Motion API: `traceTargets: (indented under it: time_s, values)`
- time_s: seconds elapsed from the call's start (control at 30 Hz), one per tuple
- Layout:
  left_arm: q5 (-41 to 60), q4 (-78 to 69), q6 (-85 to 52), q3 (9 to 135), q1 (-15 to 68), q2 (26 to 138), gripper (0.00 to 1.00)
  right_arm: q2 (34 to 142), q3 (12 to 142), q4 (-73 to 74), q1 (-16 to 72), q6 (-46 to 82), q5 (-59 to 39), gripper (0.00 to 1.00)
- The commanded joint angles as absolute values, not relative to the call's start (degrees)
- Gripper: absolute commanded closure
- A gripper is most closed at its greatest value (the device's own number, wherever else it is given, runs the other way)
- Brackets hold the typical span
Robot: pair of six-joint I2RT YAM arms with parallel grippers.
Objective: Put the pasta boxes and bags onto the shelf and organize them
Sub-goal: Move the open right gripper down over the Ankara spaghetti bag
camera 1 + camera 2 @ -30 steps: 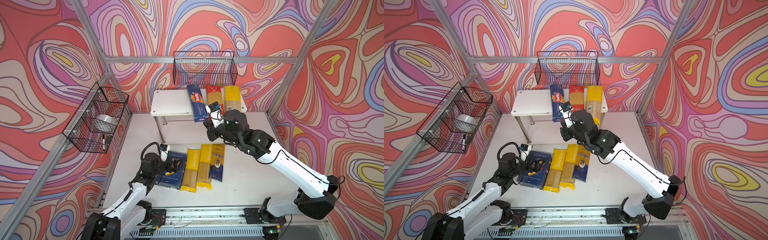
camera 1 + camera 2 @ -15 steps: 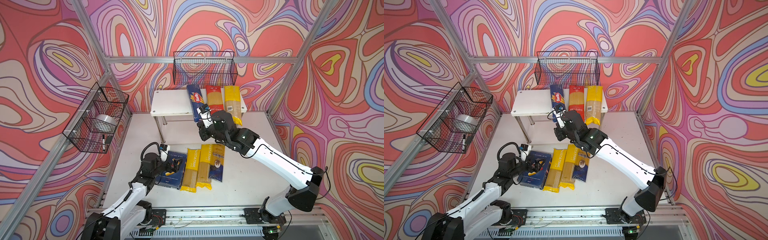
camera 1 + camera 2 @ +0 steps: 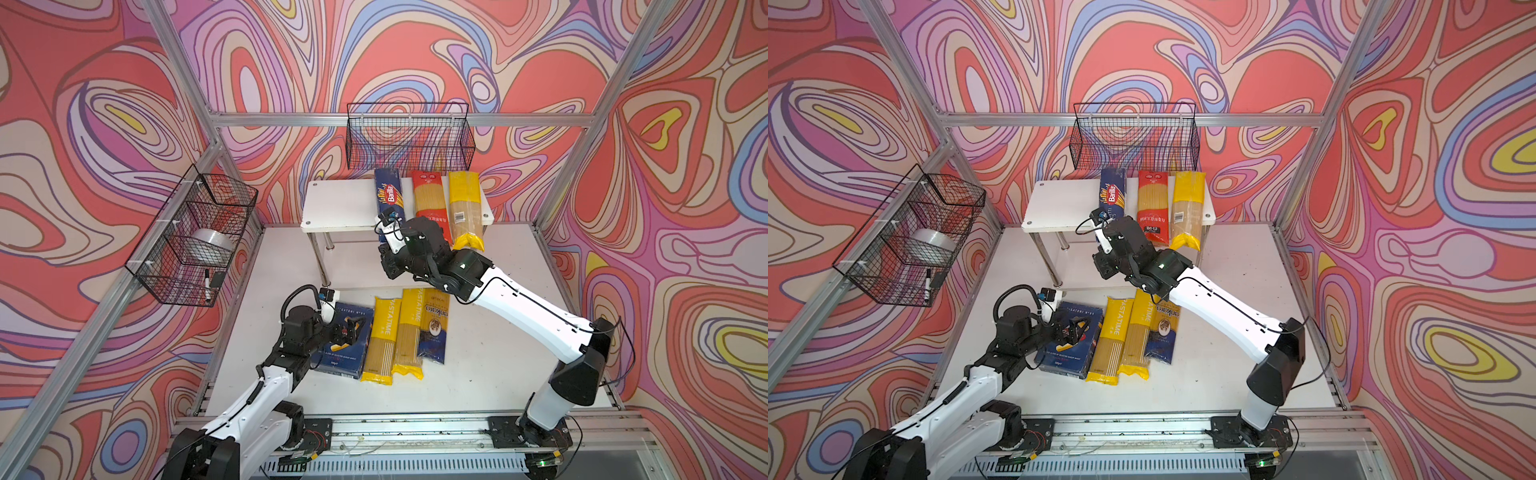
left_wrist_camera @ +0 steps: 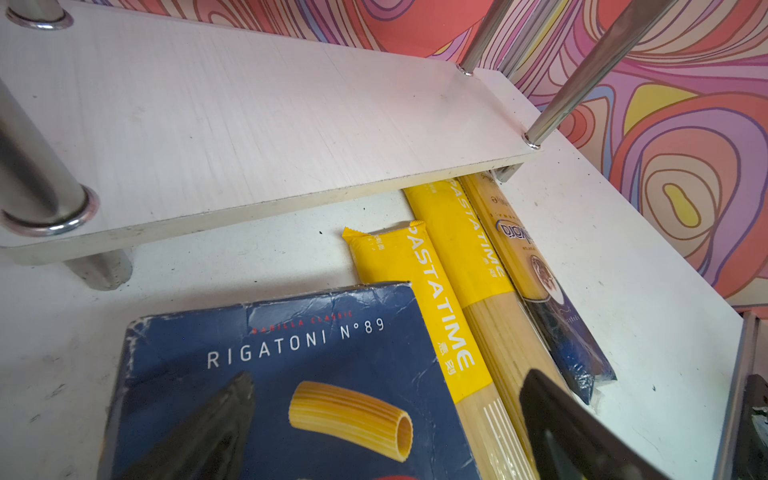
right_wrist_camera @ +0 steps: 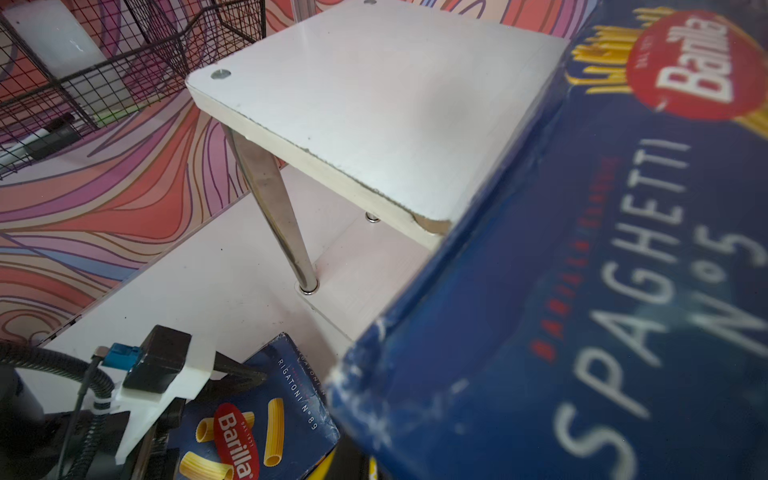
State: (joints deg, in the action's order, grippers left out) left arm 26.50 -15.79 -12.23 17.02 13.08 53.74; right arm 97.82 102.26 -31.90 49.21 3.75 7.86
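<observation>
1. Shelf [image 3: 340,203]: white two-tier rack at the back of the worktop [image 3: 498,374]. The top board carries three items side by side, lengthwise front to back: Barilla Spaghetti n.5 box [image 3: 388,193], red-and-clear spaghetti bag [image 3: 430,199], yellow-and-clear spaghetti bag [image 3: 465,208]. All three overhang the front edge.
2. Right hand [image 3: 388,255]: at the near, overhanging end of the Spaghetti n.5 box [image 5: 602,291], which fills much of the right wrist view. Fingers are hidden in every view. Hand clenched; cannot tell whether it grips the box.
3. On the worktop in front of the shelf, a row lies flat, neighbours touching: Barilla Rigatoni n.89 box [image 3: 345,353], PASTATIME bag [image 3: 384,336], second PASTATIME bag [image 3: 409,332], ankara bag [image 3: 434,328].
4. Left wrist view: the second PASTATIME bag [image 4: 469,241] and the ankara bag [image 4: 536,270] run under the shelf's lower board [image 4: 249,124]. The PASTATIME bag [image 4: 436,299] stops just short of it.
5. Left hand [image 3: 349,330]: over the Rigatoni n.89 box [image 4: 291,374], released. Fingers [image 4: 208,428] are spread wide, one above the box face, the other out past the box's edge above the bags. Cannot tell whether they touch the box.
</observation>
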Motion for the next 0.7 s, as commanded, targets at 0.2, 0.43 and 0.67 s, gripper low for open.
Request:
traceTargets:
  time_s: [0.2, 0.43, 0.67]
  values:
    - [25.52, -14.71, -11.96, 18.39, 13.22, 51.66, 0.0, 89.11, 94.67, -31.46, 48.91, 5.06, 2.17, 0.86]
    - [17.59, -1.98, -10.25, 22.34, 13.26, 44.0, 0.0, 77.29, 79.69, -29.43, 49.57, 9.83, 3.05, 0.84]
    - [9.31, 4.55, -11.42, 18.89, 13.26, 35.02, 0.0, 69.49, 64.85, -27.51, 50.35, 17.75, 9.14, 0.81]
